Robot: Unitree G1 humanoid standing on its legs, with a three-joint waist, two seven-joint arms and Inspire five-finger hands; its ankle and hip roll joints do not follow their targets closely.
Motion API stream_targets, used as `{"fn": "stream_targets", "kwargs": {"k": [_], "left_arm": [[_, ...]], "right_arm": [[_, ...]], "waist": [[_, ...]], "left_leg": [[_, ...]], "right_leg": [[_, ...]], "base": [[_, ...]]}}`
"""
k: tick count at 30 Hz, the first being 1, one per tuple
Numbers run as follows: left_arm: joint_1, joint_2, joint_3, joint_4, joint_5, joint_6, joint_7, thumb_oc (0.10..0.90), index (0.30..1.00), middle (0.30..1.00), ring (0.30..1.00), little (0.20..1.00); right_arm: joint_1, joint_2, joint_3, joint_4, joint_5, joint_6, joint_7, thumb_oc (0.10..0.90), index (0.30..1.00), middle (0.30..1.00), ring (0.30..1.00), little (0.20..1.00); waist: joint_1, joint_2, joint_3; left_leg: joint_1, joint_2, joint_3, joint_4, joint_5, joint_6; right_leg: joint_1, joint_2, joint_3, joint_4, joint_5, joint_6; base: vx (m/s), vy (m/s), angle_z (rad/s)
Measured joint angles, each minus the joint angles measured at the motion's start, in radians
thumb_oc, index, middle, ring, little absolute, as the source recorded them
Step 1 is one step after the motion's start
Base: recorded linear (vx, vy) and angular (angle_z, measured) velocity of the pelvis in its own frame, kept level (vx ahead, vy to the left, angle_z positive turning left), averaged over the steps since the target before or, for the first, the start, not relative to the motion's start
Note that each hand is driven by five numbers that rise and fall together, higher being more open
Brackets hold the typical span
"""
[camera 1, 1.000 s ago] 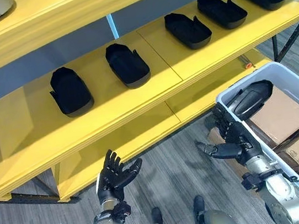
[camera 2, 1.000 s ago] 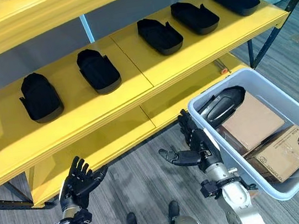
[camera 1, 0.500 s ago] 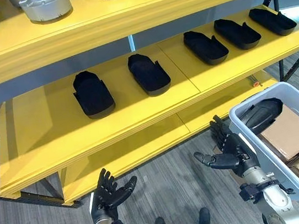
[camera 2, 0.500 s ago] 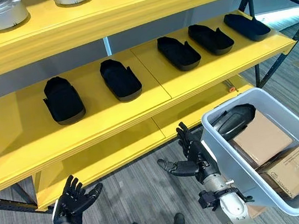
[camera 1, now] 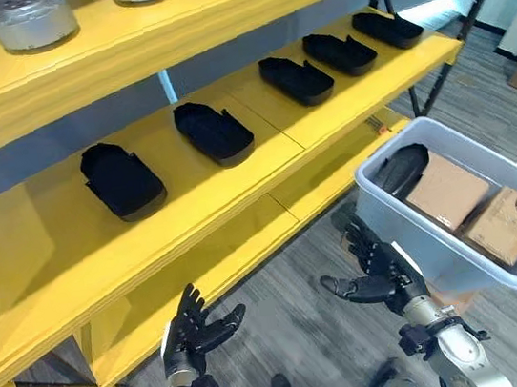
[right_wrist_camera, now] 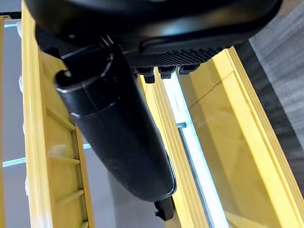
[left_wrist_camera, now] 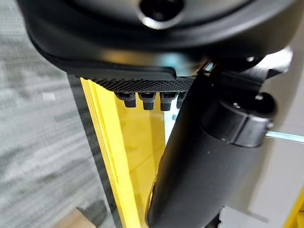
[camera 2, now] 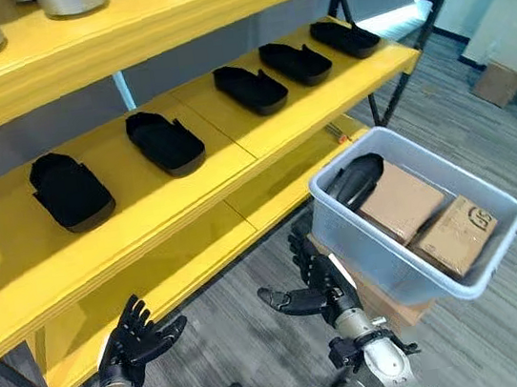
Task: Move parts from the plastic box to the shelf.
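Grey plank flooring runs under a yellow shelf [camera 1: 192,198] whose middle level carries five black parts [camera 1: 214,130] in a row. At the shelf's right end stands the plastic box [camera 1: 408,230], holding one more black part [camera 1: 401,169] beside two cardboard cartons [camera 1: 447,190]. The left hand [camera 1: 193,330] and right hand [camera 1: 374,273] hover low, fingers spread, holding nothing. I judge this to be the return leg: next, the right hand must reach over the box's near rim for the remaining part. Each wrist view shows its own hand's straight thumb and fingertips against the shelf's yellow edges; the eye views alone show the box.
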Motion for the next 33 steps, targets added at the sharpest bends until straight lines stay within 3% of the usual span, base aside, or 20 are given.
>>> {"fn": "stream_targets", "kwargs": {"k": [2, 4, 6, 7, 8, 9, 11, 12, 13, 15, 16, 17, 19, 24, 25, 27, 29, 30, 33], "left_arm": [[-0.008, 0.008, 0.022, 0.000, -0.004, 0.000, 0.013, 0.900, 1.000, 1.000, 1.000, 1.000], [-0.027, 0.004, 0.030, 0.002, -0.004, 0.000, 0.019, 0.900, 1.000, 1.000, 1.000, 1.000], [-0.039, 0.016, 0.031, -0.005, -0.004, -0.004, 0.024, 0.900, 1.000, 1.000, 1.000, 1.000], [-0.055, 0.005, 0.028, 0.004, -0.005, -0.009, 0.026, 0.900, 1.000, 1.000, 1.000, 1.000], [-0.069, -0.031, 0.024, 0.012, -0.015, -0.006, 0.041, 0.900, 1.000, 1.000, 1.000, 1.000], [-0.062, -0.034, 0.007, -0.004, -0.015, -0.009, 0.035, 0.900, 1.000, 1.000, 1.000, 1.000], [-0.059, -0.033, -0.026, -0.003, -0.016, -0.007, 0.037, 0.900, 1.000, 1.000, 1.000, 1.000], [-0.046, -0.040, -0.047, -0.006, -0.017, -0.006, 0.038, 0.900, 1.000, 1.000, 1.000, 1.000], [-0.052, -0.033, -0.052, -0.007, -0.019, -0.005, 0.036, 0.900, 1.000, 1.000, 1.000, 1.000], [-0.089, -0.037, -0.049, -0.013, -0.043, -0.010, 0.040, 0.900, 1.000, 1.000, 1.000, 1.000], [-0.099, -0.036, -0.045, -0.013, -0.050, -0.018, 0.054, 0.900, 1.000, 1.000, 1.000, 1.000], [-0.100, -0.038, -0.045, -0.019, -0.050, -0.022, 0.059, 0.900, 1.000, 1.000, 1.000, 1.000], [-0.090, -0.038, -0.046, -0.028, -0.050, -0.025, 0.067, 0.900, 1.000, 1.000, 1.000, 1.000], [-0.124, -0.037, -0.047, -0.029, -0.050, -0.032, 0.080, 0.900, 1.000, 1.000, 1.000, 1.000], [-0.139, -0.037, -0.050, -0.029, -0.050, -0.035, 0.081, 0.900, 1.000, 1.000, 1.000, 1.000], [-0.141, -0.033, -0.051, -0.028, -0.050, -0.038, 0.082, 0.900, 1.000, 1.000, 1.000, 1.000], [-0.160, -0.031, -0.043, -0.030, -0.050, -0.046, 0.098, 0.900, 1.000, 1.000, 1.000, 1.000], [-0.164, -0.030, -0.041, -0.025, -0.051, -0.047, 0.103, 0.900, 1.000, 1.000, 1.000, 1.000], [-0.167, -0.032, -0.047, -0.029, -0.051, -0.046, 0.105, 0.900, 1.000, 1.000, 1.000, 1.000]], "right_arm": [[-0.005, 0.001, 0.003, -0.011, 0.000, 0.000, -0.004, 0.900, 1.000, 1.000, 1.000, 1.000], [0.000, 0.005, 0.003, -0.009, 0.000, 0.000, -0.021, 0.900, 1.000, 1.000, 1.000, 1.000], [0.002, 0.018, 0.003, -0.009, 0.000, 0.006, -0.027, 0.900, 1.000, 1.000, 1.000, 1.000], [-0.001, 0.015, 0.001, -0.008, 0.000, 0.006, -0.032, 0.900, 1.000, 1.000, 1.000, 1.000], [-0.004, -0.007, -0.007, -0.010, -0.001, 0.010, -0.037, 0.900, 1.000, 1.000, 1.000, 1.000], [-0.007, -0.011, -0.012, -0.016, 0.000, 0.009, -0.047, 0.900, 1.000, 1.000, 1.000, 1.000], [-0.022, -0.021, -0.016, -0.016, 0.000, 0.010, -0.058, 0.900, 1.000, 1.000, 1.000, 1.000], [-0.027, -0.050, -0.020, -0.017, 0.001, 0.008, -0.063, 0.900, 1.000, 1.000, 1.000, 1.000], [-0.034, -0.040, -0.024, -0.011, 0.002, 0.007, -0.075, 0.900, 1.000, 1.000, 1.000, 1.000], [-0.048, -0.038, -0.017, -0.009, 0.002, 0.002, -0.086, 0.900, 1.000, 1.000, 1.000, 1.000], [-0.069, -0.038, 0.004, -0.009, 0.002, 0.002, -0.089, 0.900, 1.000, 1.000, 1.000, 1.000], [-0.097, -0.040, 0.010, -0.007, 0.002, 0.002, -0.091, 0.900, 1.000, 1.000, 1.000, 1.000], [-0.144, -0.038, 0.011, -0.003, 0.002, 0.001, -0.109, 0.900, 1.000, 1.000, 1.000, 1.000], [-0.165, -0.038, 0.010, 0.000, 0.002, -0.011, -0.134, 0.900, 1.000, 1.000, 1.000, 1.000], [-0.162, -0.041, 0.009, 0.003, 0.001, -0.013, -0.140, 0.900, 1.000, 1.000, 1.000, 1.000], [-0.160, -0.038, 0.010, 0.005, 0.001, -0.014, -0.141, 0.900, 1.000, 1.000, 1.000, 1.000], [-0.161, -0.024, 0.010, 0.008, 0.001, -0.014, -0.147, 0.900, 1.000, 1.000, 1.000, 1.000], [-0.163, -0.018, 0.011, 0.019, 0.001, -0.019, -0.147, 0.900, 1.000, 1.000, 1.000, 1.000], [-0.144, -0.012, 0.004, 0.039, 0.001, -0.026, -0.161, 0.900, 1.000, 1.000, 1.000, 1.000]], "waist": [[0.010, -0.010, 0.001], [0.010, -0.029, 0.006], [0.024, -0.079, 0.005], [0.011, -0.093, 0.006], [-0.002, -0.054, 0.003], [-0.027, -0.060, 0.001], [-0.035, -0.061, 0.001], [-0.049, -0.033, -0.008], [-0.079, -0.044, -0.009], [-0.106, -0.053, -0.008], [-0.112, -0.036, 0.000], [-0.111, -0.001, 0.010], [-0.111, 0.024, 0.013], [-0.110, 0.036, 0.013], [-0.120, 0.043, 0.016], [-0.108, 0.039, 0.014], [-0.073, 0.042, 0.014], [-0.069, 0.039, 0.014], [-0.022, 0.027, 0.019]], "left_leg": [[-0.034, 0.008, 0.024, 0.023, -0.003, 0.004], [-0.047, 0.010, 0.031, 0.045, 0.001, -0.017], [-0.061, 0.008, 0.041, 0.074, -0.005, -0.031], [-0.076, 0.017, 0.028, 0.095, -0.004, -0.049], [-0.101, 0.063, 0.008, 0.116, -0.004, -0.072], [-0.119, 0.083, -0.025, 0.101, 0.008, -0.114], [-0.148, 0.109, -0.093, 0.194, -0.022, -0.111], [-0.132, 0.141, -0.138, 0.190, -0.047, -0.128], [-0.136, 0.141, -0.144, 0.174, -0.044, -0.136], [-0.131, 0.158, -0.147, 0.096, 0.019, -0.141], [-0.113, 0.185, -0.144, 0.048, 0.053, -0.160], [-0.094, 0.216, -0.140, -0.004, 0.085, -0.180], [-0.080, 0.246, -0.116, -0.036, 0.117, -0.190], [-0.079, 0.283, -0.113, -0.044, 0.133, -0.191], [-0.076, 0.292, -0.112, -0.042, 0.150, -0.199], [-0.078, 0.294, -0.118, -0.040, 0.154, -0.205], [-0.098, 0.337, -0.129, 0.005, 0.195, -0.182], [-0.112, 0.353, -0.154, 0.028, 0.242, -0.213], [-0.279, 0.397, -0.307, 0.356, 0.295, -0.189]], "right_leg": [[0.048, 0.002, 0.044, -0.109, 0.026, 0.018], [0.109, 0.001, 0.025, -0.137, 0.027, 0.017], [0.151, 0.032, 0.016, -0.158, 0.030, 0.013], [0.168, 0.057, 0.012, -0.163, 0.023, 0.019], [0.159, 0.094, 0.004, -0.152, -0.014, 0.014], [0.137, 0.118, -0.005, -0.138, -0.032, 0.002], [0.107, 0.139, -0.001, -0.114, -0.043, -0.022], [0.096, 0.176, 0.011, -0.093, -0.045, -0.029], [0.083, 0.176, 0.019, -0.070, -0.058, -0.038], [-0.001, 0.175, 0.045, 0.033, -0.096, -0.064], [-0.024, 0.202, 0.052, 0.055, -0.146, -0.078], [-0.033, 0.237, 0.046, 0.079, -0.169, -0.107], [-0.081, 0.257, 0.065, 0.155, -0.227, -0.136], [-0.129, 0.281, 0.079, 0.229, -0.294, -0.168], [-0.142, 0.299, 0.080, 0.252, -0.319, -0.160], [-0.146, 0.303, 0.104, 0.249, -0.319, -0.169], [-0.159, 0.354, 0.127, 0.219, -0.319, -0.206], [-0.154, 0.378, 0.128, 0.208, -0.329, -0.202], [-0.099, 0.445, 0.163, 0.138, -0.334, -0.273]], "base": [[0.10, -0.180, -0.49], [0.14, -0.221, -0.25], [0.20, -0.297, -0.07], [0.18, -0.208, 0.14], [0.17, -0.183, 0.29], [0.16, -0.182, 0.19], [0.10, -0.149, -0.31], [0.08, -0.174, -0.41], [0.12, -0.228, -0.24], [0.16, -0.262, -0.04], [0.16, -0.252, -0.16], [0.16, -0.271, -0.27], [0.15, -0.236, -0.35], [0.12, -0.158, -0.15], [0.20, -0.269, -0.08], [0.11, -0.186, -0.21], [0.14, -0.268, -0.52], [0.14, -0.244, -0.31], [0.08, -0.074, -0.25]]}}
